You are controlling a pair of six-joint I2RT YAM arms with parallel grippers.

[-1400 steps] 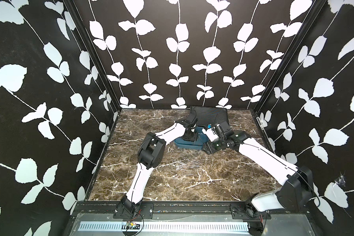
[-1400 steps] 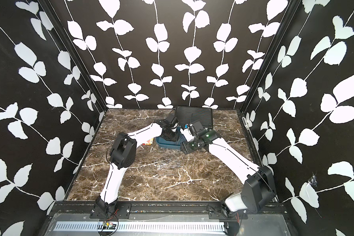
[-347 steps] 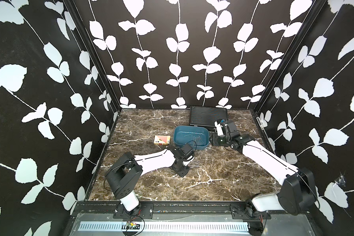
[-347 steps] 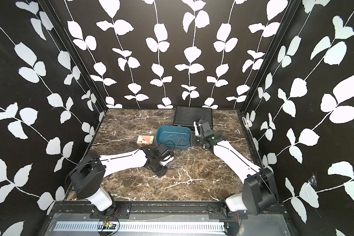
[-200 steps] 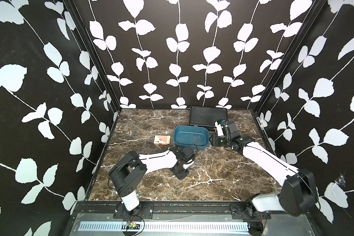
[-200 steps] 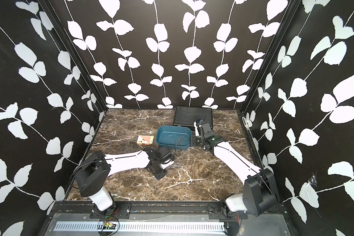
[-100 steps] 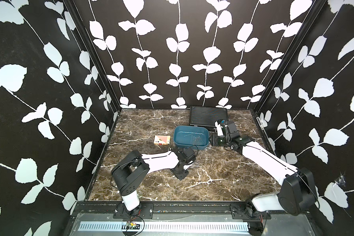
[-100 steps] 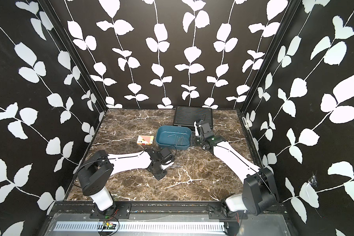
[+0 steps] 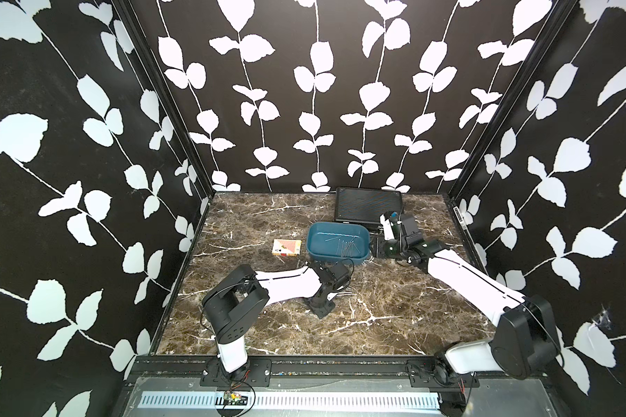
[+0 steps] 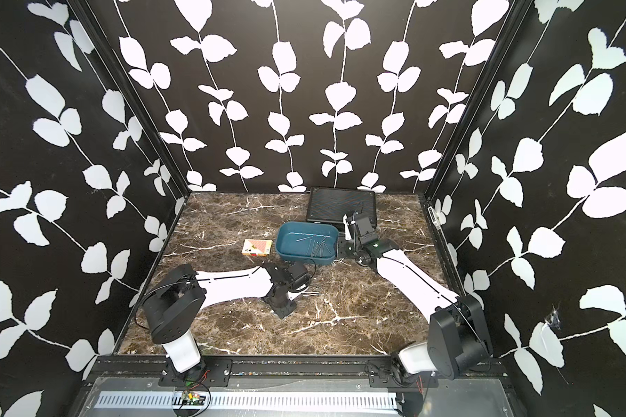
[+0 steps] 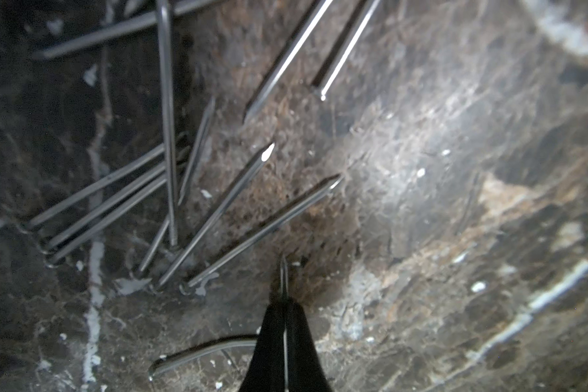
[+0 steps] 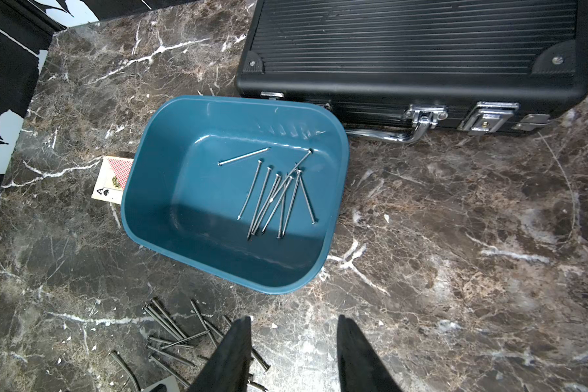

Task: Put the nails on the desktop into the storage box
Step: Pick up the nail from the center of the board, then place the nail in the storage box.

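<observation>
Several silvery nails [image 11: 218, 210] lie fanned out on the brown marble desktop [image 9: 394, 299], in front of the teal storage box [image 9: 337, 257]. Down on the desktop among them, my left gripper [image 9: 321, 309] is shut on one nail [image 11: 283, 271], whose end sticks out past the black fingertips. A bent nail [image 11: 201, 353] lies beside those fingers. Several more nails [image 12: 275, 197] rest inside the storage box [image 12: 150, 203]. My right gripper [image 12: 294, 325] hangs open and empty above the desktop, to the right of the box; in both top views it shows there [image 10: 341, 249].
A black ribbed latched case [image 9: 367, 204] stands behind the storage box, close to my right wrist. A small orange-white card box [image 9: 287, 247] lies left of the storage box. Black leaf-patterned walls close in the desktop on three sides.
My left gripper's jaws have closed on a nail over the last few seconds, with the arm moving from the storage box down to the desktop in front of it. The right arm has moved a little to the right, its jaws narrowing.
</observation>
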